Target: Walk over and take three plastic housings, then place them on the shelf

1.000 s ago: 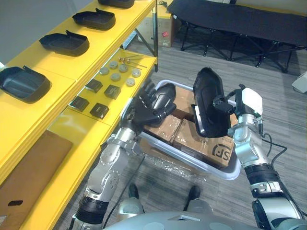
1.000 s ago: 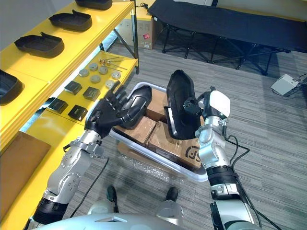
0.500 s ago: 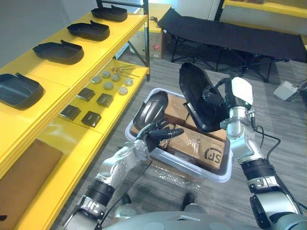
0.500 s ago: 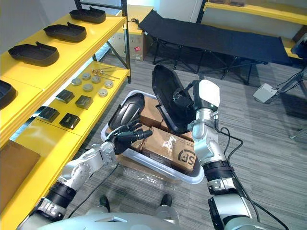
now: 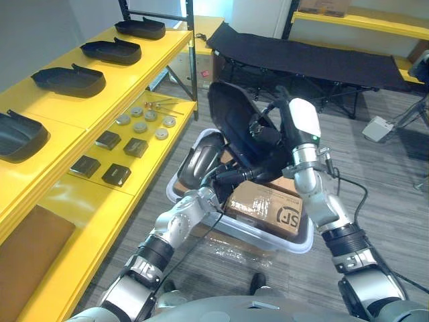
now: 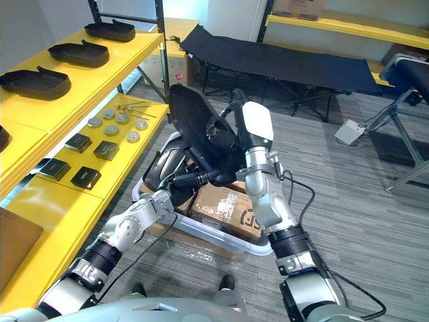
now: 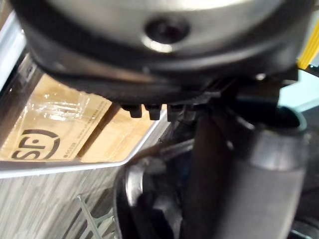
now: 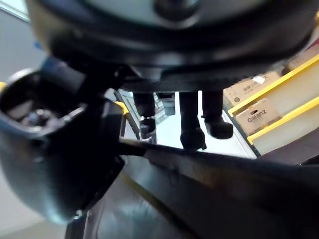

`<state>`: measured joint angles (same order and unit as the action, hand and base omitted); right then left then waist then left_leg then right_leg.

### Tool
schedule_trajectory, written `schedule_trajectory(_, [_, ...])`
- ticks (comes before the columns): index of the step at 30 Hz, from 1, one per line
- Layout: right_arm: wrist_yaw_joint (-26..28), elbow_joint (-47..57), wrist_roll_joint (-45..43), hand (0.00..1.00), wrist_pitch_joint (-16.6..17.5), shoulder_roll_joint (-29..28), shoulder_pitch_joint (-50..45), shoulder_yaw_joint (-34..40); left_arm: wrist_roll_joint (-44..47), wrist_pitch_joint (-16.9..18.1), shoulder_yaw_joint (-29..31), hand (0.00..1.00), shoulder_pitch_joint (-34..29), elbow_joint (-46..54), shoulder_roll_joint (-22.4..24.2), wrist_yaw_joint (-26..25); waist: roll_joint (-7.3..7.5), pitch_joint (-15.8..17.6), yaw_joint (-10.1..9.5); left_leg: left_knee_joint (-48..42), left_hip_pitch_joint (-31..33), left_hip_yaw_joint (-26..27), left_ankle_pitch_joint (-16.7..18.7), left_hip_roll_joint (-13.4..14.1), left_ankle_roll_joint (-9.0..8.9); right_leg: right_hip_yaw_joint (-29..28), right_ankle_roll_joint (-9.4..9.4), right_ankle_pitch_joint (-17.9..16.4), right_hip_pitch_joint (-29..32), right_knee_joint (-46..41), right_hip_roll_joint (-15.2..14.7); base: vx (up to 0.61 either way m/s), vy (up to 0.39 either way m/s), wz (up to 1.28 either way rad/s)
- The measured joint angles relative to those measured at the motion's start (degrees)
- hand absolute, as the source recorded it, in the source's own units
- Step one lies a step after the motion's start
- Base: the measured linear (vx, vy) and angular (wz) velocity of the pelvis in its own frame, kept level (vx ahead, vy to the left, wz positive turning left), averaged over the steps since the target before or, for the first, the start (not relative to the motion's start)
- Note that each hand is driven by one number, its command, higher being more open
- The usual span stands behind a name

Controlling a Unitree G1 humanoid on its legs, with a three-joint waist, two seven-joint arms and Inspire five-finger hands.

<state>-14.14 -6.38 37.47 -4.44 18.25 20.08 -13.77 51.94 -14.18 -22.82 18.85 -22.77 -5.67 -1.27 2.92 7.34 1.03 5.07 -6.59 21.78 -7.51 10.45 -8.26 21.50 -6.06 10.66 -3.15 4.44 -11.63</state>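
Observation:
My right hand (image 5: 273, 137) is shut on a black plastic housing (image 5: 231, 124) and holds it upright above the white bin (image 5: 268, 236). Its fingers grip the housing's rim in the right wrist view (image 8: 192, 132). My left hand (image 5: 224, 178) stretches straight fingers toward the lower edge of that housing; I cannot tell whether they touch. A second black housing (image 5: 200, 157) leans in the bin's left corner, just behind the left hand. Several more housings (image 5: 70, 79) lie along the top of the yellow shelf (image 5: 137, 70).
The bin holds taped cardboard boxes (image 5: 271, 208). The lower shelf level carries small black blocks (image 5: 117, 174) and round discs (image 5: 141, 124), plus a brown sheet (image 5: 27, 248). A black folding cot (image 5: 301, 57) stands behind the bin on grey carpet.
The view has shifted. My right hand has swung its housing leftward over the bin. My left hand has come down off the binned housing and now reaches under the held one.

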Motion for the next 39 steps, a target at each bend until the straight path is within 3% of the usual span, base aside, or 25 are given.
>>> schedule_trajectory(7, [1.4,3.7,-2.2,0.00,0.4,-1.2,-3.2,-2.1,9.5,5.1,-2.3,1.00,1.3,-6.0,1.5,0.1,0.69,-0.4,0.61,0.0,-0.8,1.0,0.4,0.0,-0.19,-1.0,0.00,0.0,0.0,0.0,0.1,0.01,0.008,-0.07])
schedule_trajectory(8, [1.4,4.1,-2.3,0.00,0.4,-1.2,-3.7,-2.1,11.0,6.1,-2.4,0.00,1.3,-6.4,1.7,0.1,0.84,-0.5,0.63,0.0,-0.8,1.1,0.4,0.0,-0.21,-1.1,-0.01,0.0,0.0,0.0,0.1,0.02,0.016,-0.09])
schedule_trajectory(14, [-0.1,5.0,-3.0,0.00,1.4,-1.5,-7.2,-2.0,21.8,12.3,-3.4,0.00,1.3,-7.1,1.7,0.2,2.10,-1.1,0.88,0.0,-1.0,1.5,0.7,0.0,-0.25,-1.3,-0.02,0.0,0.1,0.0,0.1,0.01,0.007,-0.02])
schedule_trajectory(17, [-1.0,5.7,-3.0,0.00,1.5,-2.5,-8.3,-1.9,22.6,14.2,-3.3,0.00,1.3,-7.1,1.7,0.8,2.26,-1.2,0.87,0.0,-1.0,1.5,0.7,0.0,-0.25,-1.3,-0.03,0.0,0.1,0.0,0.0,0.00,0.000,0.00])
schedule_trajectory(24, [-2.9,7.1,-5.4,0.00,2.3,-3.5,-11.9,-1.1,22.5,16.8,-3.9,0.00,1.0,-7.0,1.6,6.9,3.69,-1.9,0.89,0.0,-0.9,1.5,0.9,-0.1,-0.22,-1.1,0.01,-0.1,0.1,0.0,0.0,0.00,0.000,0.00])
schedule_trajectory(33, [-4.9,11.2,-6.4,0.00,4.0,-2.4,-17.7,-1.0,19.2,17.5,-4.5,0.00,-2.4,-2.8,1.0,9.0,3.49,-2.3,1.26,0.0,-0.9,1.5,0.9,-0.1,-0.32,-0.9,0.40,-0.5,0.1,0.0,0.0,0.01,0.003,0.00])
schedule_trajectory(34, [-4.9,11.4,-6.4,1.00,4.6,-2.4,-18.0,-1.0,18.7,17.7,-4.4,0.00,-3.4,-1.6,1.0,9.0,3.47,-2.4,1.43,0.0,-0.8,1.5,0.9,-0.1,-0.33,-0.9,0.65,-0.7,0.2,0.0,0.0,0.00,0.000,0.00])
schedule_trajectory(39, [-6.6,11.5,-7.5,1.00,5.0,-2.4,-20.1,-1.1,13.6,18.0,-4.1,0.00,-3.9,-0.9,1.0,8.8,3.36,-2.9,0.89,0.0,-0.7,1.5,1.0,-0.1,-0.34,-0.9,0.66,-0.8,0.3,0.0,0.0,0.00,0.000,0.00])
